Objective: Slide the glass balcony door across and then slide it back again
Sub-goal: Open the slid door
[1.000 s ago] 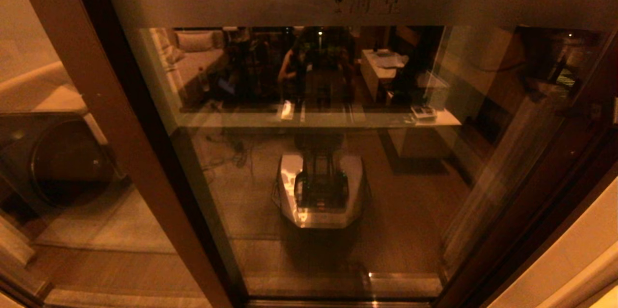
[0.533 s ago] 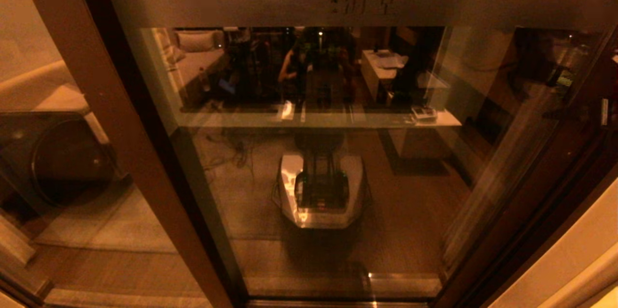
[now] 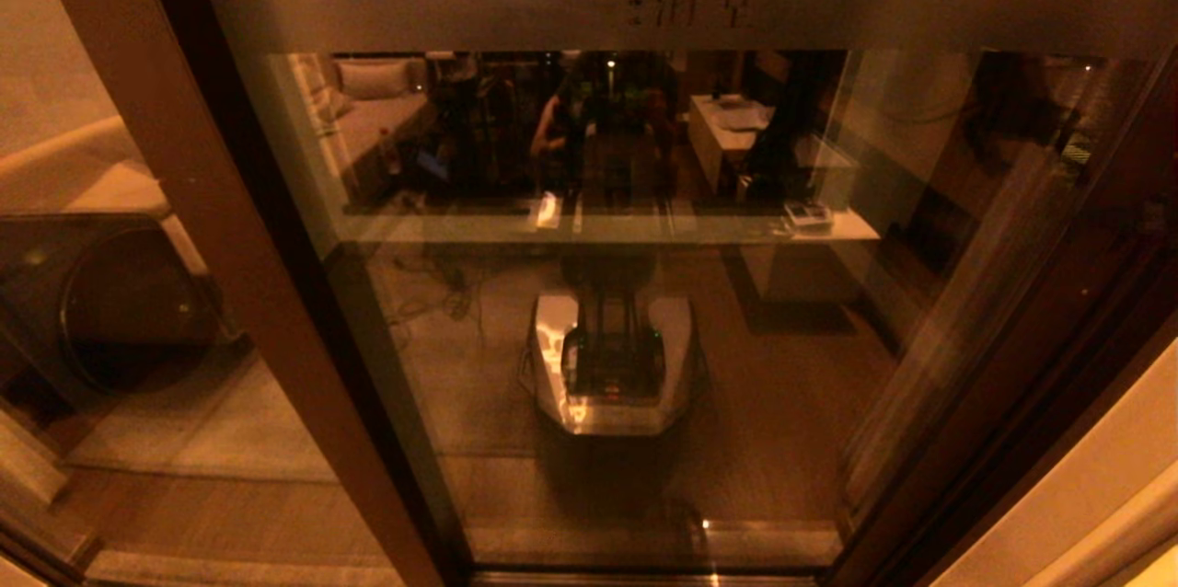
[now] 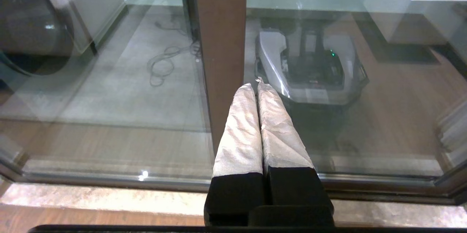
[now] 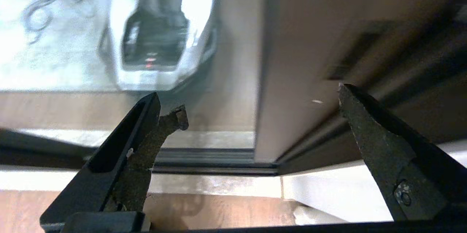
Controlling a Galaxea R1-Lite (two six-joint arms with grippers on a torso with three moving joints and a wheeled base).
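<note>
right gripper: spread before glass balcony door stile | left gripper: pressed together, parked

We are looking at a lighter brown post running slantwise down the head view, standing just right of a fixed glass panel. Behind that panel a dark round-fronted appliance is sitting on a pale floor. A loose cable is lying coiled on the floor near the post. At the bottom a light stone sill is running along the track, and a pale wall edge is showing at the right.
</note>
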